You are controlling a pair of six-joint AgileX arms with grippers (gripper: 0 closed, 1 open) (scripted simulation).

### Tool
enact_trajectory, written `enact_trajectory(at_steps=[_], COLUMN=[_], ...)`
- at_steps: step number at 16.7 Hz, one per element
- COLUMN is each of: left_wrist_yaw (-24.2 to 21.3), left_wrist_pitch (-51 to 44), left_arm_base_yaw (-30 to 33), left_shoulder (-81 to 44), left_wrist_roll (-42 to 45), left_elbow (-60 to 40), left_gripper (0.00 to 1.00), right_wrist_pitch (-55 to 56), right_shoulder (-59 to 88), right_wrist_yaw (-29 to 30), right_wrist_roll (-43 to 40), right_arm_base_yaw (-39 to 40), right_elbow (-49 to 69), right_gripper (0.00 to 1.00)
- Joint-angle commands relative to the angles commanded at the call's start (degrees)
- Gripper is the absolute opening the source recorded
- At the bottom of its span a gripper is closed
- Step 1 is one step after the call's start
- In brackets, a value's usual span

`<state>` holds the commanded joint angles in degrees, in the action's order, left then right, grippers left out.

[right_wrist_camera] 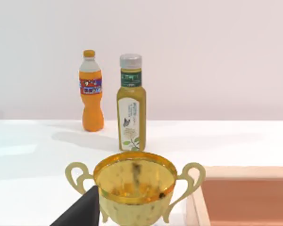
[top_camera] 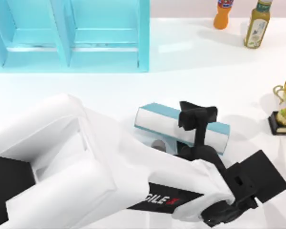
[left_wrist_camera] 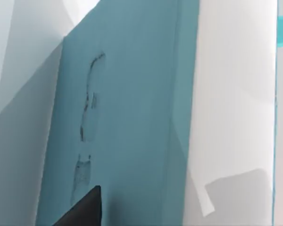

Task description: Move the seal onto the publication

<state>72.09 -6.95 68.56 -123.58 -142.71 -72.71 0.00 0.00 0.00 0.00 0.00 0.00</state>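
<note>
— Seal placement: where's the left gripper (top_camera: pixel 198 114)?

— Directly above the publication (top_camera: pixel 155 122); its wrist camera faces the teal cover. I can't tell its opening, nor spot the seal.

— Advice?

— Descend straight, release gently, lift vertically.

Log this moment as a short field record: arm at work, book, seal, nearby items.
working arm: left arm, reaching across the table over the book
left gripper: above the book's cover
book: teal, tilted up on its long edge at the table's middle
seal: cannot tell where it is
back right: orange bottle, grey-capped bottle
right edge: gold trophy
back left: blue shelf unit
</note>
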Motion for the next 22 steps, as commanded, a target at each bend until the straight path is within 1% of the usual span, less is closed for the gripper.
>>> enact_trajectory(at_steps=[3, 6, 9, 15, 17, 20, 22], left_wrist_yaw=[0.23, 0.72, 0.95, -0.03, -0.59, -1.32, -1.66], left_wrist_pitch=[-1.98, -9.42, -22.09, -54.19, -63.58, -73.79, -77.62], left_arm_base_yaw=[0.69, 3.00, 6.49, 14.73, 17.18, 20.06, 21.20], left_shoulder=[-0.68, -2.60, -4.74, -7.43, -7.76, -7.94, -7.91], left_wrist_roll=[-1.95, -9.29, -21.19, -50.44, -59.34, -69.41, -73.25], left_elbow=[-0.32, -1.59, -3.83, -9.98, -11.89, -14.09, -14.93], left_gripper=[1.00, 1.00, 1.00, 1.00, 1.00, 1.00, 1.00], right_wrist_pitch=[0.00, 0.00, 0.00, 0.00, 0.00, 0.00, 0.00], right_shoulder=[0.00, 0.00, 0.00, 0.00, 0.00, 0.00, 0.00], right_wrist_yaw=[0.00, 0.00, 0.00, 0.00, 0.00, 0.00, 0.00], right_wrist_roll=[0.00, 0.00, 0.00, 0.00, 0.00, 0.00, 0.00], right_arm_base_yaw=[0.00, 0.00, 0.00, 0.00, 0.00, 0.00, 0.00], right_elbow=[0.00, 0.00, 0.00, 0.00, 0.00, 0.00, 0.00], right_gripper=[1.00, 1.00, 1.00, 1.00, 1.00, 1.00, 1.00])
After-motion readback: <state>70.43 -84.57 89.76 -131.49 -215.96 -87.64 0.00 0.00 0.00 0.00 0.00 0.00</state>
